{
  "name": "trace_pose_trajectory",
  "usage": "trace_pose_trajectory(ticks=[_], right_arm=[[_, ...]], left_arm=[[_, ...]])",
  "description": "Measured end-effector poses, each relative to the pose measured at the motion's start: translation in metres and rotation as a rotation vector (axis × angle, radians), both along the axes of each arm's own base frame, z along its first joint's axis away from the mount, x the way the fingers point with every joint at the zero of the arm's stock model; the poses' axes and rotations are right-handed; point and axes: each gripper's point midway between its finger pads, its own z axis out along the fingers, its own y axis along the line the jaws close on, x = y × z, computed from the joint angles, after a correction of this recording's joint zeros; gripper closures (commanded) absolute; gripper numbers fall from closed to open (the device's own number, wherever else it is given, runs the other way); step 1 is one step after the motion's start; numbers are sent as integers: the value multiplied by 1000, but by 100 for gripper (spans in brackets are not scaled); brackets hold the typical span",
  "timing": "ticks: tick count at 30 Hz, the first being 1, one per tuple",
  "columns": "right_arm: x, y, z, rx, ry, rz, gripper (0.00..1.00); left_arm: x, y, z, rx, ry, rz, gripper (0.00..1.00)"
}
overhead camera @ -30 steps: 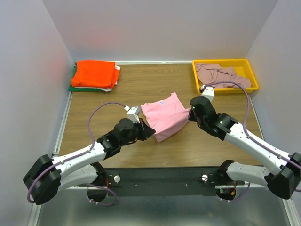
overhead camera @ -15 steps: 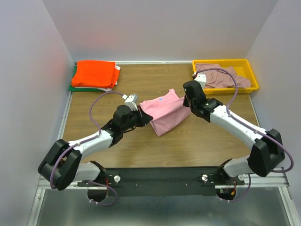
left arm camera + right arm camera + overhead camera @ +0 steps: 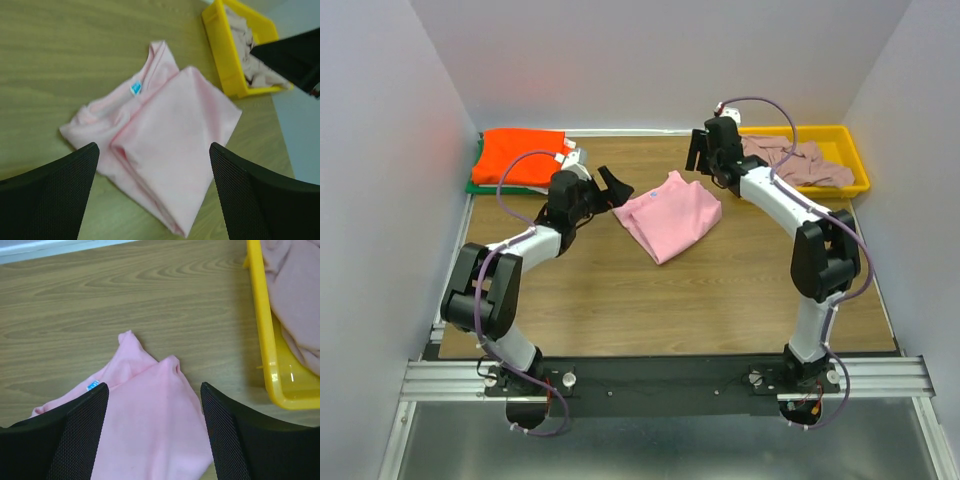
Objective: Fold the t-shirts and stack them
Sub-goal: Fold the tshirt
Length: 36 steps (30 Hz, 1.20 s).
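Green cloth t-shirt [image 3: 476,187] mostly hidden under bright orange t-shirt [image 3: 520,155]. Soft light pink t-shirt [image 3: 670,212] folded on wood surface [image 3: 720,290]. Left fingers [image 3: 55,190] apart, right fingers [image 3: 65,430] apart.

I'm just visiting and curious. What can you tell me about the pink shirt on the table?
The light pink t-shirt is soft plain cloth, folded into a rough, slightly rumpled packet with a small blue neck label showing. It lies flat on the wooden table, near its middle. Only the table touches it; the left gripper and right gripper are open and clear of it.
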Motion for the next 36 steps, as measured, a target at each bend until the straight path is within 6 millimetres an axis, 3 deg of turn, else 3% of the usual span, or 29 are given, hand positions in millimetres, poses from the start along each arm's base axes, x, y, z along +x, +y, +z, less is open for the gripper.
trace_pose_trajectory(ticks=[3,6,9,13,16,20,24,31,36], right_arm=[[1,6,12,15,-24,47,19],[-12,8,16,24,-38,92,21],[-31,9,10,34,-24,139,25],[-54,11,-17,52,23,191,26],[-61,8,-37,39,63,192,26],[-56,7,-50,29,76,186,24],[-39,-1,-62,20,85,163,23],[-12,-25,-90,5,118,128,24],[-3,-19,-107,7,135,167,26]], left_arm=[[14,2,27,-13,-77,16,2],[12,-1,33,-10,-102,6,2],[0,-3,12,11,-68,-9,4],[-26,-9,-28,50,18,-40,10],[-35,-23,-41,63,42,-75,14],[-37,-43,-48,70,53,-107,17],[-31,-58,-55,77,66,-118,17],[-19,-59,-69,122,105,-75,18],[-11,-56,-78,152,126,-49,19]])
